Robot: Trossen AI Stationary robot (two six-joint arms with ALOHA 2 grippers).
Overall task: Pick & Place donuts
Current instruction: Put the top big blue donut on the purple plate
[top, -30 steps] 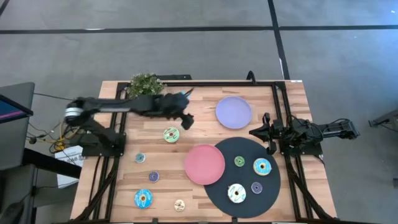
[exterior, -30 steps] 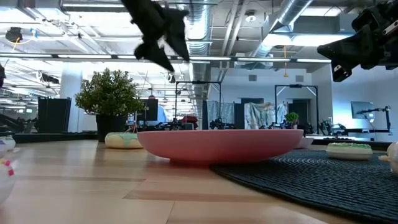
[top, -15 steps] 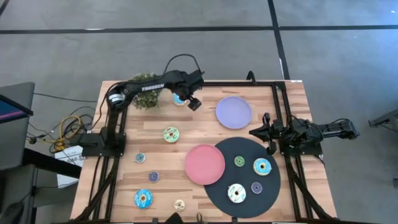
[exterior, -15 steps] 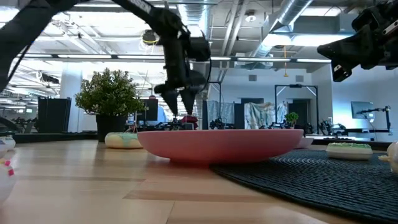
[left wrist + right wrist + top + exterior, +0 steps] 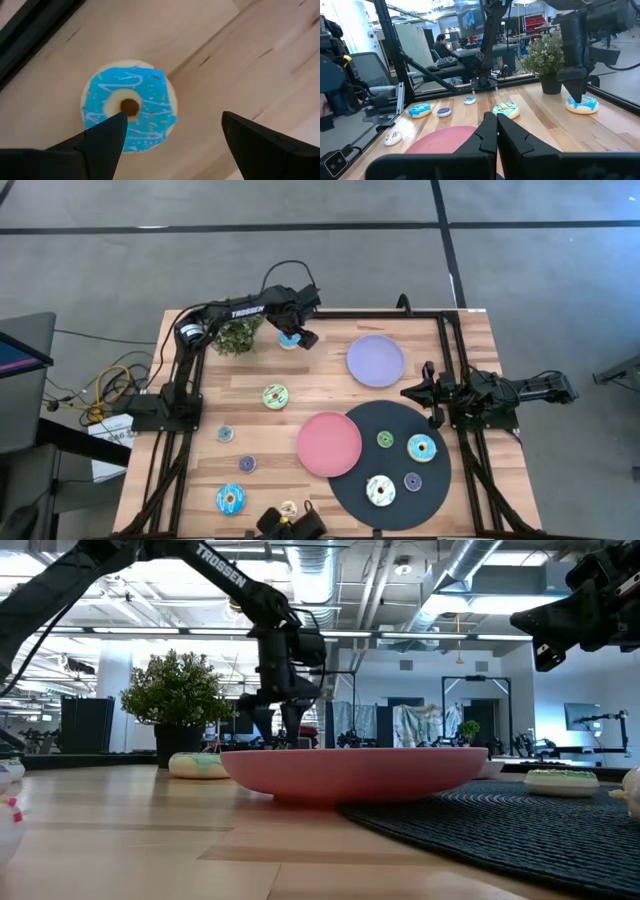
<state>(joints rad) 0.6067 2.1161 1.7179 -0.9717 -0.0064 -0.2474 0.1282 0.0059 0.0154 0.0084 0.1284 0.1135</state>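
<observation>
My left gripper (image 5: 172, 122) is open and points down over a blue-iced donut (image 5: 129, 112) that lies flat on the wood near the table's far edge (image 5: 289, 340), beside the potted plant (image 5: 237, 335). One fingertip (image 5: 112, 127) stands over the donut's hole; the other (image 5: 232, 122) is past its rim, over bare wood. Several other donuts lie on the table's left half, among them a green-white one (image 5: 275, 395) and a large blue one (image 5: 230, 499). Several more rest on the black disc (image 5: 400, 420). My right gripper (image 5: 432, 393) waits shut at the right edge. My left gripper comes at the blue donut from above, with one finger (image 5: 576, 92) down at the donut's top (image 5: 585, 104). I cannot tell whether it touches the icing. The donut lies flat on the table.
A pink plate (image 5: 328, 444) overlaps the black disc's left rim, and a lilac plate (image 5: 375, 360) lies far right of the blue donut. A black frame rail (image 5: 350, 313) runs along the far edge close behind the donut. Bare wood lies between the donut and the lilac plate.
My left arm has swung from over the table's middle toward the far edge, turned its gripper to point straight down, and lowered it over the blue donut beside the plant. The donuts and plates have stayed where they were.
</observation>
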